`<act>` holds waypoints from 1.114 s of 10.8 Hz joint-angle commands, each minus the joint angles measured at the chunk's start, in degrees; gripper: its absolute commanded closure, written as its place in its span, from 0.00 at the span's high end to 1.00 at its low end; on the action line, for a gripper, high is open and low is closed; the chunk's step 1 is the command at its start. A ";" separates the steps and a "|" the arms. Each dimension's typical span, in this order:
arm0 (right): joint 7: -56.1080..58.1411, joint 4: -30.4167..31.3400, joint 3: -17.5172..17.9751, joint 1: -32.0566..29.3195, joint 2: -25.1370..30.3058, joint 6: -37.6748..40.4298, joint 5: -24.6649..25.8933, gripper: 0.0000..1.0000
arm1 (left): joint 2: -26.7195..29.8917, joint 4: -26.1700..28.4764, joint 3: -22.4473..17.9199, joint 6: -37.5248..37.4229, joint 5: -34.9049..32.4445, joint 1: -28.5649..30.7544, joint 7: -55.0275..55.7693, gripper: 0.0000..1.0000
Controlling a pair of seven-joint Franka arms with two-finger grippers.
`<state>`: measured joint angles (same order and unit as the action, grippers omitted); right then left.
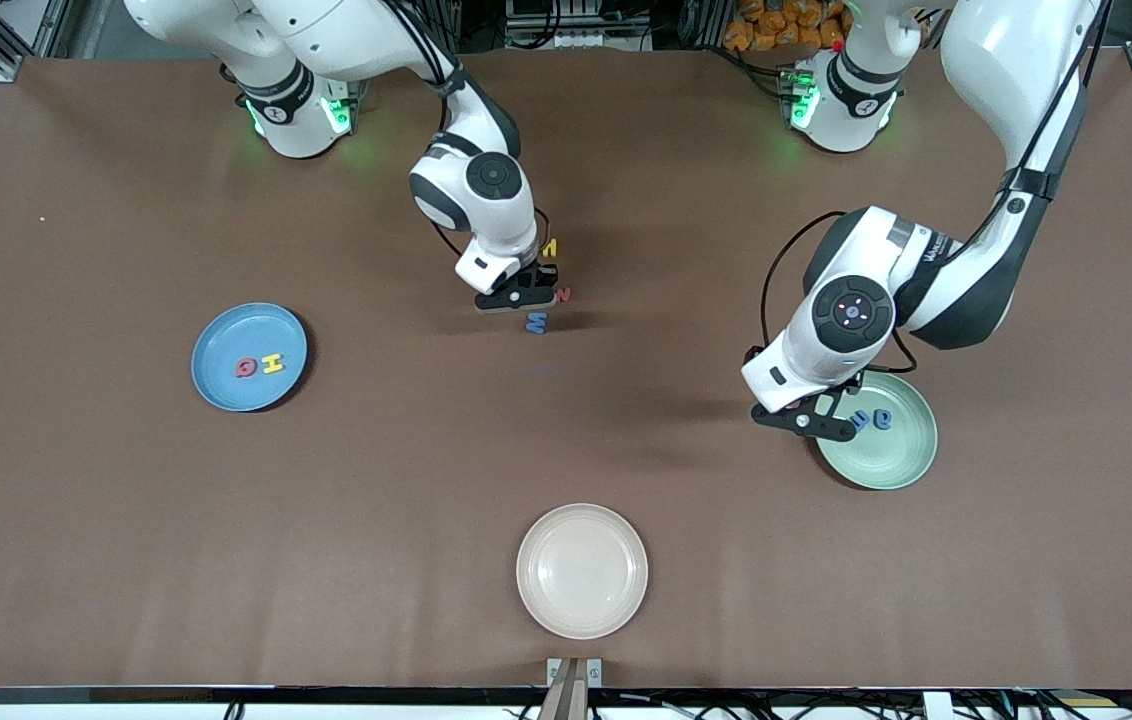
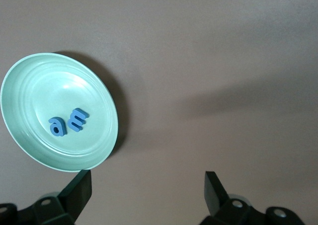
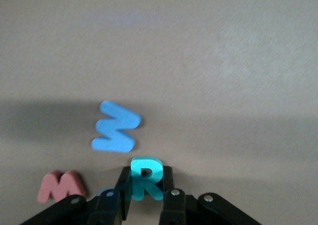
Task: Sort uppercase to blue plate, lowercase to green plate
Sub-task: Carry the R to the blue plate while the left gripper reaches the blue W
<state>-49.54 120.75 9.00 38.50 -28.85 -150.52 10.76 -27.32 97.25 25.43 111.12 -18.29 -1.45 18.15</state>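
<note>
Blue plate [image 1: 216,385]: Q, H. Green plate [image 2: 30,86]: a, m. Right gripper [image 3: 145,200] clamps R [image 3: 145,179]; left gripper [image 2: 148,187] wide.

Both arms: glossy white shells w/ black joint bands, green LEDs lit at bases. Black cables run along each forearm. Right gripper [image 1: 518,296]: black, two fingers, silver screws on finger mounts. Left gripper [image 1: 806,418]: same black build. Left wrist has round black cap w/ red-lit buttons; right wrist cap plain dark grey.
</note>
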 commanded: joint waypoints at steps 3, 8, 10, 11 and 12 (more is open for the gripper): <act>12.06 -0.69 0.24 -4.75 3.09 7.33 -1.25 0.21 | -0.19 -0.66 0.15 -0.38 -0.26 -0.75 2.49 1.00; 41.24 -1.40 -12.83 -5.81 6.00 15.68 -10.84 0.21 | -1.06 -1.54 0.24 1.45 3.85 -6.44 11.01 1.00; 51.42 -1.92 -19.68 -5.81 6.79 19.89 -10.84 0.21 | -2.20 -2.50 0.24 3.04 5.28 -9.87 17.42 1.00; 55.22 -3.14 -22.42 -5.81 7.49 24.61 -10.84 0.21 | -3.25 -3.29 0.24 3.57 5.19 -12.06 18.66 1.00; 57.08 -4.37 -24.36 -5.90 8.28 30.14 -10.84 0.21 | -4.13 -3.56 0.15 5.75 4.93 -14.52 19.63 1.00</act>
<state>3.35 117.67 -12.78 32.37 -22.86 -127.11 0.96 -29.36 95.87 25.97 115.28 -13.82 -12.65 35.50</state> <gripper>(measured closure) 0.709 0.000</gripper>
